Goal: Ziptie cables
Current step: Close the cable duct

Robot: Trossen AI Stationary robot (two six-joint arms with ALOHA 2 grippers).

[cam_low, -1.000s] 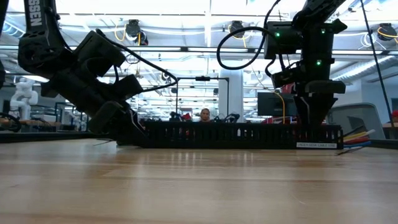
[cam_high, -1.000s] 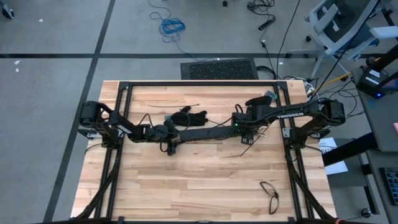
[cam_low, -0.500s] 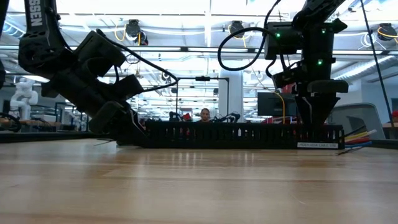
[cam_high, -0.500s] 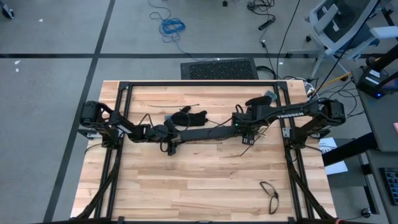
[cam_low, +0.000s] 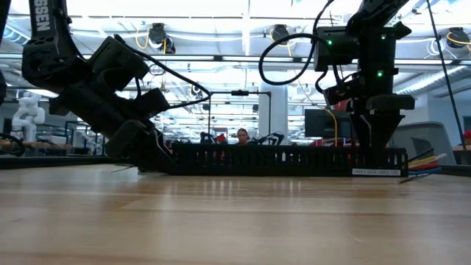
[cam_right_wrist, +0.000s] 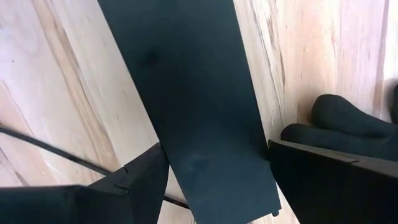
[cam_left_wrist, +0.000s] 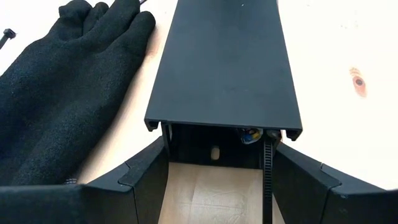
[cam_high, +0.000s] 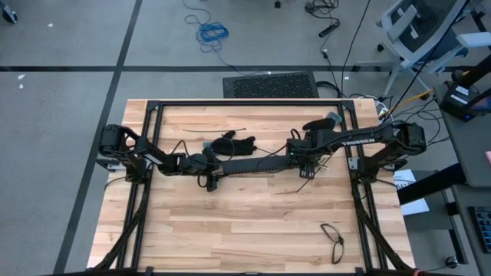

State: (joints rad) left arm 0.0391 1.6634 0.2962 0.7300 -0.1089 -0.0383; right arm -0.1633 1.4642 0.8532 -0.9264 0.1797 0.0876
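cables (cam_left_wrist: 251,135) inside bar's (cam_left_wrist: 224,62) end

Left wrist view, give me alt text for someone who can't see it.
The left hand straddles the end of a long black bar lying on a wooden table, one finger on each side. A black glove lies beside the bar, and a black zip tie runs along the inside of one finger.

so the cables (cam_low: 421,159) barely show; in the low view a few coloured ends, yellow, green and a pale one, fan out in the air past the right end of the slotted bar (cam_low: 283,158); in the left wrist view a small blue-yellow bit peeks from inside the bar's open end
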